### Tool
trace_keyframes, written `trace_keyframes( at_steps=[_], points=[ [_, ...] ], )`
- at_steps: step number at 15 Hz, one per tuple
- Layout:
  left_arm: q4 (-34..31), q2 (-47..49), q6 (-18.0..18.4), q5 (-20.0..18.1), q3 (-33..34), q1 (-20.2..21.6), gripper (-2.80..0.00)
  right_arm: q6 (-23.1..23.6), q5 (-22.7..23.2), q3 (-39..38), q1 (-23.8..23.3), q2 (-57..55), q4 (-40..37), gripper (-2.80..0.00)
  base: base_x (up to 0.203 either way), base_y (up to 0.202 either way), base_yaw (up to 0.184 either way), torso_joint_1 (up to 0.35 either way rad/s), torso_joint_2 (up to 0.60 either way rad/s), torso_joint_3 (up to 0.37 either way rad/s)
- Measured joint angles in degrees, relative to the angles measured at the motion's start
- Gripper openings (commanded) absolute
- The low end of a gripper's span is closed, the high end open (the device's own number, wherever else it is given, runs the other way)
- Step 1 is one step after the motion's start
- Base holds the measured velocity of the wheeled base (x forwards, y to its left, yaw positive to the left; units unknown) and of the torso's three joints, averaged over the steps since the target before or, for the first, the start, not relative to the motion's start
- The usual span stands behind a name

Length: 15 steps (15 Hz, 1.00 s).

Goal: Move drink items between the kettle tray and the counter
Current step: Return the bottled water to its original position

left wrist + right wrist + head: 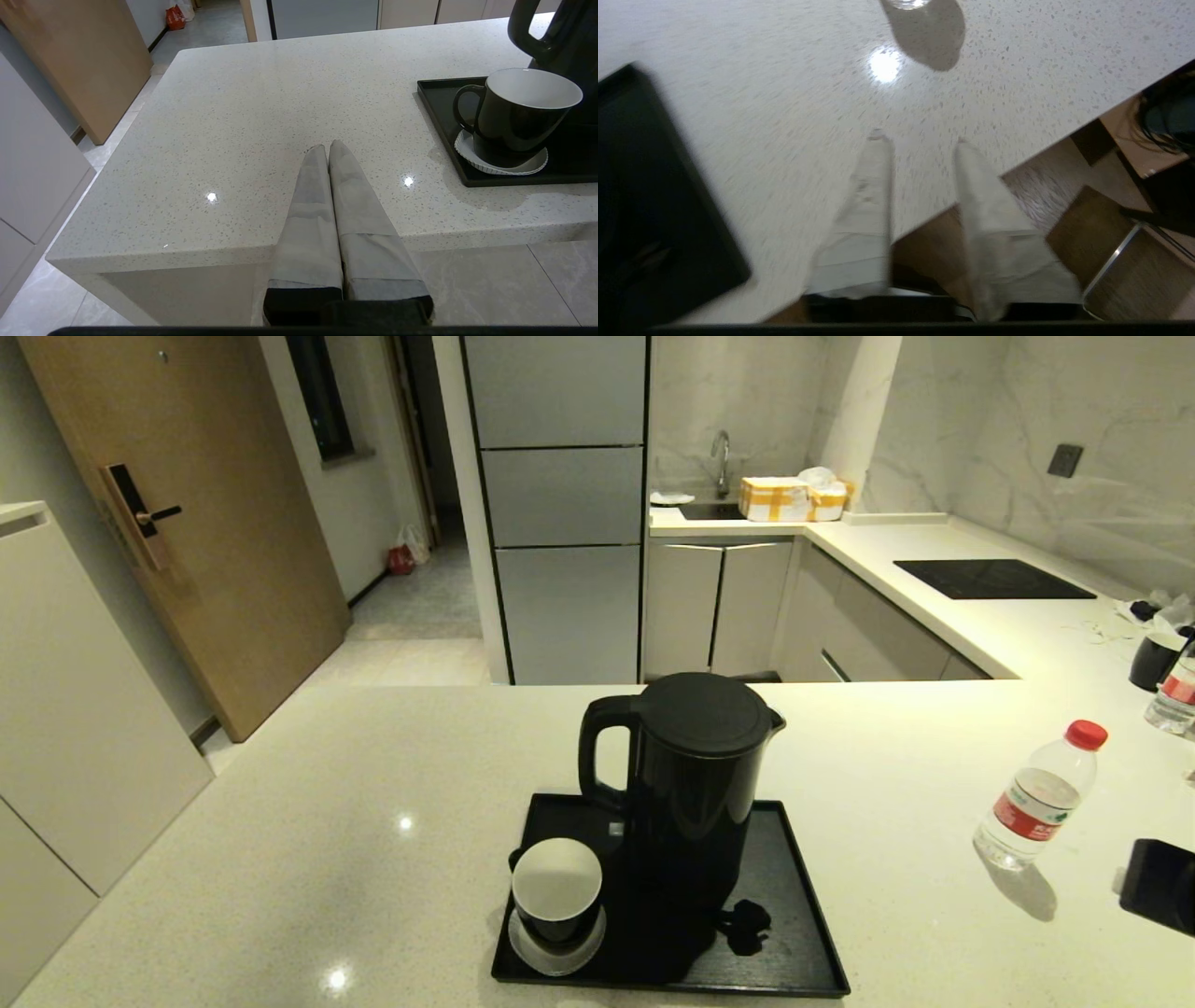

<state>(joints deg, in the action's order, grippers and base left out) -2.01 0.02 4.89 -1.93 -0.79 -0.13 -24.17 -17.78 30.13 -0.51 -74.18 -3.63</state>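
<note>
Right end effector (917, 137) fingers apart above counter (784, 116) edge, left end effector (325, 148) pressed together, low over counter.

The right wrist view is smeared: the flat black tray (654, 196) is a dark blur cut by the picture's edge, and the clear plastic water bottle (906, 3) shows only its base. In the left wrist view the tall black kettle (560, 42) is cut off at the corner. In the head view, a second red-labelled bottle (1178, 695) and a black slab (1162, 885) run off the edge.
</note>
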Motion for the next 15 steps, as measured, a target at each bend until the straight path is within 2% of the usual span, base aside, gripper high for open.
trace_keyframes(
  at_steps=[2, 5, 8, 15],
  points=[
    [0.0, 0.0, 0.0, 0.0, 0.0, -0.02, -2.8, -0.83, -2.73, -0.9, -0.26, -10.04, 8.88, 0.0, 0.0, 0.0, 0.0, 0.0, 0.0, 0.0],
    [0.0, 0.0, -0.02, 0.02, 0.0, -0.07, -2.8, -0.9, -6.5, -2.38, -1.31, -23.23, 26.96, 0.0, 0.0, 0.0, 0.0, 0.0, 0.0, 0.0],
    [0.0, 0.0, 0.01, 0.02, 0.0, -0.02, -2.8, -0.63, -7.88, -1.64, -3.3, -31.93, 41.15, 0.0, 0.0, 0.0, 0.0, 0.0, 0.0, 0.0],
    [0.01, 0.0, -0.02, 0.0, 0.0, -0.02, -2.8, 4.17, -8.21, -0.49, -6.47, -42.43, 58.69, 0.0, 0.0, 0.0, 0.0, 0.0, 0.0, 0.0]
  ],
)
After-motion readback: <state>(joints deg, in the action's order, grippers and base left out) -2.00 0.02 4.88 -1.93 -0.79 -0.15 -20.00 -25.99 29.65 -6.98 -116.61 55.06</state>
